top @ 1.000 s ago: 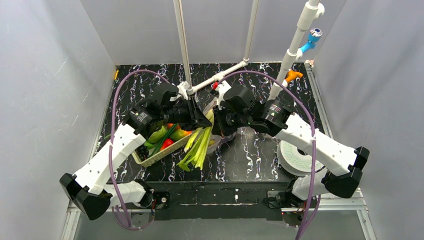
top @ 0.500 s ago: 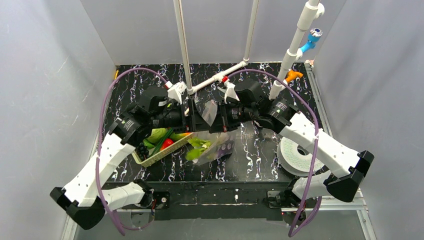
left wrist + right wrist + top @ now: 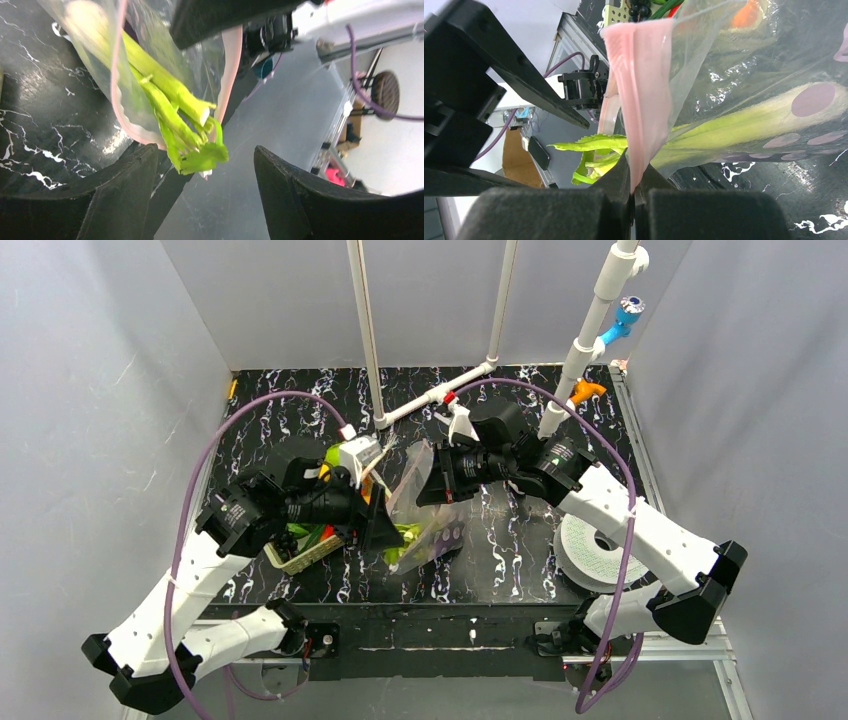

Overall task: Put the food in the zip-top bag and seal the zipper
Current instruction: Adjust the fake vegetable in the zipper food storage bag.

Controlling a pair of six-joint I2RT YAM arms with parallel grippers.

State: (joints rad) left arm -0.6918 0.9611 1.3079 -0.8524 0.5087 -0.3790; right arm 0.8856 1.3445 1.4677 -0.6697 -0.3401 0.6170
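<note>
The clear dotted zip-top bag (image 3: 440, 530) hangs tilted from my right gripper (image 3: 428, 480), which is shut on the pink zipper (image 3: 639, 100) at the mouth edge. In the right wrist view the gripper (image 3: 633, 187) pinches that strip flat. A white-green celery bunch lies inside the bag, its leaf tips poking out of the mouth. My left gripper (image 3: 385, 530) is open just beside the bag's mouth. In the left wrist view the gripper (image 3: 205, 152) holds nothing, and the celery's (image 3: 165, 95) leaf ends hang just above its fingertips. More food (image 3: 325, 532) stays in the basket.
The woven basket (image 3: 300, 558) sits left of the bag, partly under my left arm, with dark grapes (image 3: 640, 7) at its edge. A white roll (image 3: 590, 550) lies at the right under my right arm. White pipes (image 3: 365, 330) rise at the back.
My left gripper opened, let go of the celery and drew back towards the near left. The celery now rests in the bag, which my right gripper lifted slightly and still holds.
</note>
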